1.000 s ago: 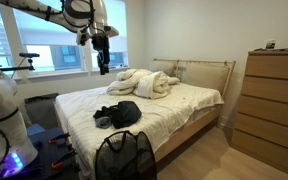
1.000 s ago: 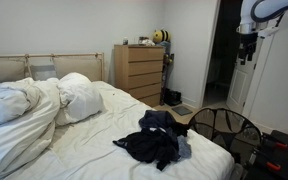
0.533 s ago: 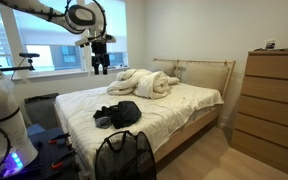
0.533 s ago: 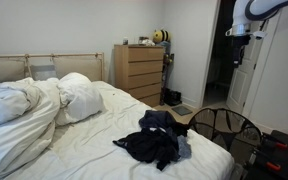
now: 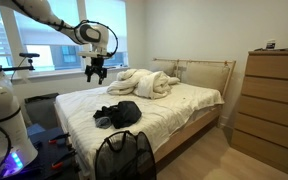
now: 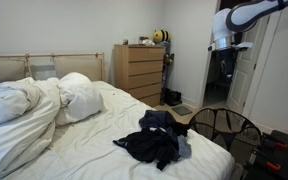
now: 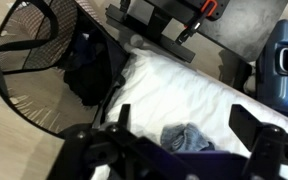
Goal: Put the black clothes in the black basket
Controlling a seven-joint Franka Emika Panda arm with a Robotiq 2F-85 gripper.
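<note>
A heap of black clothes with a grey-blue piece lies on the white bed near its foot end, also in the other exterior view. The black mesh basket stands on the floor by the bed's foot, also in an exterior view and in the wrist view. My gripper hangs in the air above the bed, well above the clothes, with its jaws open and empty. In the wrist view the gripper looks down on the grey-blue piece.
A bunched white duvet and pillows lie at the head of the bed. A wooden dresser stands by the wall. Robot base and gear stand beside the bed. A blue case sits on the floor.
My gripper has come down and moved in over the bed toward the clothes. Its jaws stay open. The clothes and basket have not moved.
</note>
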